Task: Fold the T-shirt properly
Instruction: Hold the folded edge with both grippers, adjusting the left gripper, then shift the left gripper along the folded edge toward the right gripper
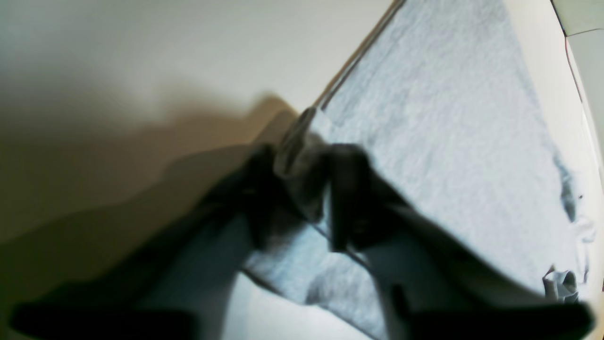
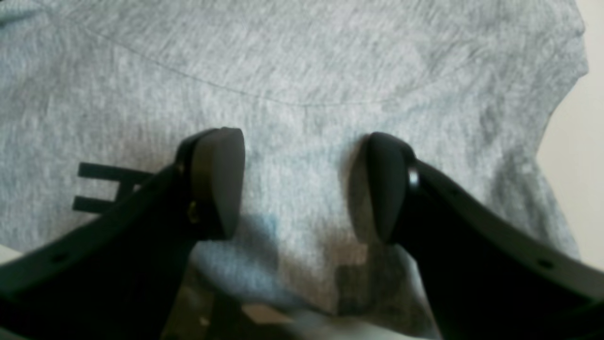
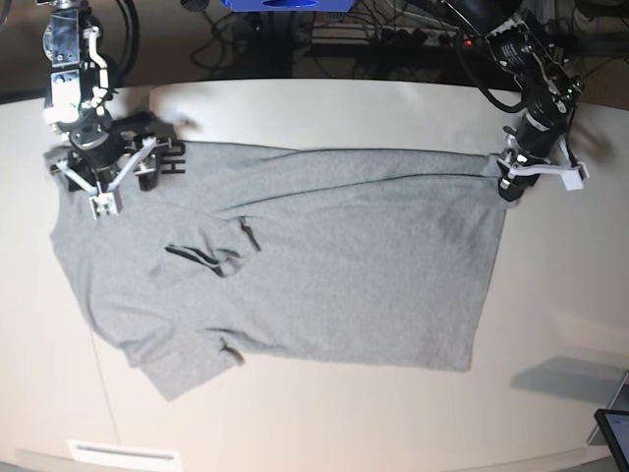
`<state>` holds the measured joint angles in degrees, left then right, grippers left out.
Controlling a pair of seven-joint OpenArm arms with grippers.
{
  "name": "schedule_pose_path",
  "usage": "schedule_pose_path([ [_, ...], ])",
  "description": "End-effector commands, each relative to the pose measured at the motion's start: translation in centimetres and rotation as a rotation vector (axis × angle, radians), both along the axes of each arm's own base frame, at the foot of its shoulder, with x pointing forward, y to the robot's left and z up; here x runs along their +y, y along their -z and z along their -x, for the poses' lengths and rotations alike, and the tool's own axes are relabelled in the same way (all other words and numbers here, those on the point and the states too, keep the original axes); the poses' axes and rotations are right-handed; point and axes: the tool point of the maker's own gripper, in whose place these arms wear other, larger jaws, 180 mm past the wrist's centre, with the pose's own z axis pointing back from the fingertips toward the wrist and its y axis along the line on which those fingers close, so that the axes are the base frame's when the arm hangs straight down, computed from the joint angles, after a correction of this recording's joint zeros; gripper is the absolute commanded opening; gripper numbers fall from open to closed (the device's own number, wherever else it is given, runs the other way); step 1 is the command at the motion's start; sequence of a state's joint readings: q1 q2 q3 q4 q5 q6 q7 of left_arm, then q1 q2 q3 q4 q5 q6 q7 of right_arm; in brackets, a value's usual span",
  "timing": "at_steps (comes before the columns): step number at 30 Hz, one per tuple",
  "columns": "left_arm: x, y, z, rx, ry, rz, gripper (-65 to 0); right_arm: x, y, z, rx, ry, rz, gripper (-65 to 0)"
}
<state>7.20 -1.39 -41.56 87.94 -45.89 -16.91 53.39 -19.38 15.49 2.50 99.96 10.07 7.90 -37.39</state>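
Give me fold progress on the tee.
Done: T-shirt lies spread on the table, one long edge folded in. In hand: left hand pinches its hem corner; right hand is open over the lettered end. Left: remaining folds.

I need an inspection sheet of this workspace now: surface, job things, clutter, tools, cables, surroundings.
Surface: pale cream table, bare around the cloth.
Job's things: light heather-grey cotton T-shirt spread out, one long edge folded over, black lettering showing at one corner.
Clutter: nothing seen.
Tools: left tool pinches the T-shirt's corner; right tool open over the cloth.
Cables: dark cables behind the table.
Surroundings: blue object at the back; dark screen corner.
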Motion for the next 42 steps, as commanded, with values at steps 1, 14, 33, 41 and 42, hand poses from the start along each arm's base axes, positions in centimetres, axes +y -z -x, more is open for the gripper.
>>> schedule_pose_path([
  [1,0.4,-1.1,-0.6,-0.033,0.005,-0.02,-56.9,-0.5,0.6,0.8,0.05,-0.005,0.033,-26.4],
  [14,0.6,-3.6,-1.0,-0.078,0.022,-0.081,-57.3,-0.5,0.4,0.4,0.042,-0.006,0.033,-26.4],
  [33,0.6,-3.8,-1.0,-0.079,0.025,-0.086,-56.9,-0.5,0.4,0.3,0.04,-0.006,0.033,-26.4],
  [41,0.5,-3.5,-1.6,-0.086,0.02,-0.068,-64.8,-0.6,0.4,0.3,0.04,-0.004,0.033,-26.4],
  [42,0.5,-3.4,-1.9,-0.089,0.018,-0.059,-65.0,-0.6,0.4,0.3,0.04,-0.004,0.033,-26.4],
])
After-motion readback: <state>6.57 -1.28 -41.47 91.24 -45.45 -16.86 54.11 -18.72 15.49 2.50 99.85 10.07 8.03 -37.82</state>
